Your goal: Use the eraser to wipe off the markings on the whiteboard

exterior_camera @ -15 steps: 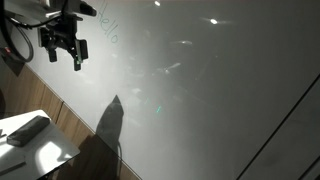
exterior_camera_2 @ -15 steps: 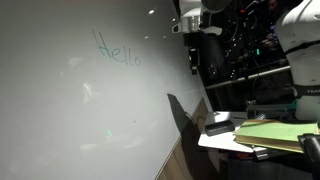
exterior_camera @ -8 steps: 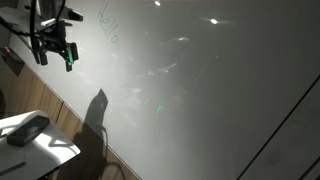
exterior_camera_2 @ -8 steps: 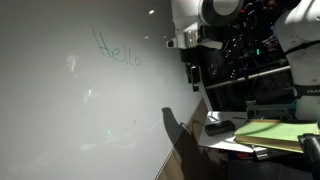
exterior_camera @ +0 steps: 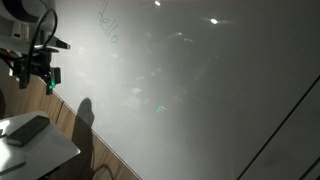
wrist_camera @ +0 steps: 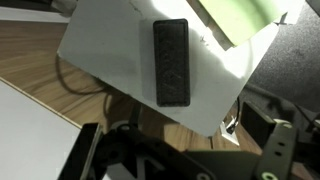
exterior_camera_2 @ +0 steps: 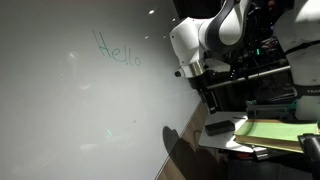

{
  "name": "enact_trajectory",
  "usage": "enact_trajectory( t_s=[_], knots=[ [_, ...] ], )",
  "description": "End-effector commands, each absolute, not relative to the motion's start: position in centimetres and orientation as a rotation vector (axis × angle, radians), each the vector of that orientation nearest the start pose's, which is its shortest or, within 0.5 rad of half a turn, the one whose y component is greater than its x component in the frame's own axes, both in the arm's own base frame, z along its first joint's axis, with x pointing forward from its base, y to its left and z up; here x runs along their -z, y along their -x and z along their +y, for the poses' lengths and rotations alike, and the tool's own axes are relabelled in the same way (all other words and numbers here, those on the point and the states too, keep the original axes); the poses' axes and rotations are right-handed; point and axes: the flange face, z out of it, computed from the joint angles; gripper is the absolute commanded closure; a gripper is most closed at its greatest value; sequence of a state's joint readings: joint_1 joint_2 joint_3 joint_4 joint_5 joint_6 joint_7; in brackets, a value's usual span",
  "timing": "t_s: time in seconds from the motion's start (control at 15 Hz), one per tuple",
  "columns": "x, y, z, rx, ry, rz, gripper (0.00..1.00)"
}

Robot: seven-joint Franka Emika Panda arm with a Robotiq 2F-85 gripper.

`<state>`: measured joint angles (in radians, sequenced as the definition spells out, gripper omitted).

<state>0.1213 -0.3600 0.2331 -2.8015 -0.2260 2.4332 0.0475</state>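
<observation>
Hanging above the small white bench (wrist_camera: 110, 60), the black two-fingered gripper (wrist_camera: 185, 155) has its fingers spread apart with nothing between them, seen at the bottom of the wrist view. Just beyond it lies the flat, dark grey oblong eraser (wrist_camera: 172, 62) with rounded ends, on the bench top near a pale green book (wrist_camera: 235, 20) and well apart from the fingers. It looks like a light, stiff block, probably with a softer wiping face underneath. It should lift easily but could twist in a loose pinch, so the best hold seems to be across its two long sides at mid-length, which leaves the broad face free to meet the board. Farther off stands the very large glossy grey-white whiteboard (exterior_camera: 200, 90), and on its upper part sit the faint cursive markings (exterior_camera: 108, 25), which read something like "hello" and have not been wiped. The wrist view best shows the eraser's outline and long axis. It shows none of the writing, whereas both exterior views show the writing and how high the gripper hangs over the bench.
</observation>
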Motion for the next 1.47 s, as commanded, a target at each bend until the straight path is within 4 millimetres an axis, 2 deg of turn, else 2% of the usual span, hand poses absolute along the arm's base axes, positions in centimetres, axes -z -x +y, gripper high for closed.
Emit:
enact_trajectory(
  t_s=[0.0, 0.4, 0.53, 0.73, 1.0, 1.4],
  knots=[
    [-25.3, -34.8, 11.2, -0.071, 3.281, -0.764, 0.0],
    [-17.5, -34.0, 8.6, -0.123, 3.28, -0.824, 0.0],
    [-16.8, -33.9, 7.6, -0.072, 3.29, -0.881, 0.0],
    [-16.9, -34.2, 6.7, 0.031, 3.294, -0.925, 0.0],
    [-18.2, -35.0, 8.4, 0.129, 3.262, -0.917, 0.0],
    [-17.9, -35.0, 9.1, 0.083, 3.293, -0.911, 0.0]
  ],
)
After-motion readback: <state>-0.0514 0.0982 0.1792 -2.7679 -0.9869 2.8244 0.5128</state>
